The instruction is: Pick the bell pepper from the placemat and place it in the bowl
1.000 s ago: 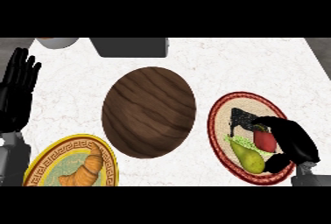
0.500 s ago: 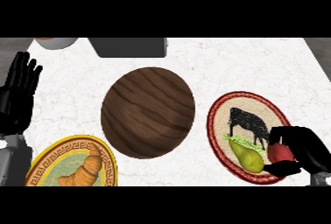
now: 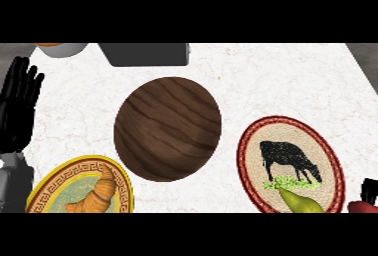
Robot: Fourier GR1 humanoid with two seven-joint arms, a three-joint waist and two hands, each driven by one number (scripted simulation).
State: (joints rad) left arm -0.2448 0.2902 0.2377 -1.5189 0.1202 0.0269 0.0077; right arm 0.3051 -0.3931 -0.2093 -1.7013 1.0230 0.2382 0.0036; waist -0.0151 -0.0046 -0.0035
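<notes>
On your white marble worktop (image 3: 280,80): red bell pepper (image 3: 362,206) at the lower right edge, touching the black right hand (image 3: 368,190), grip not discernible, beside the oval cow-print placemat (image 3: 289,162); left hand (image 3: 18,107) rests open.

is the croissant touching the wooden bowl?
Apart. The head view shows the croissant lying on its yellow-rimmed plate, with a strip of white counter between that plate's rim and the bowl.
</notes>
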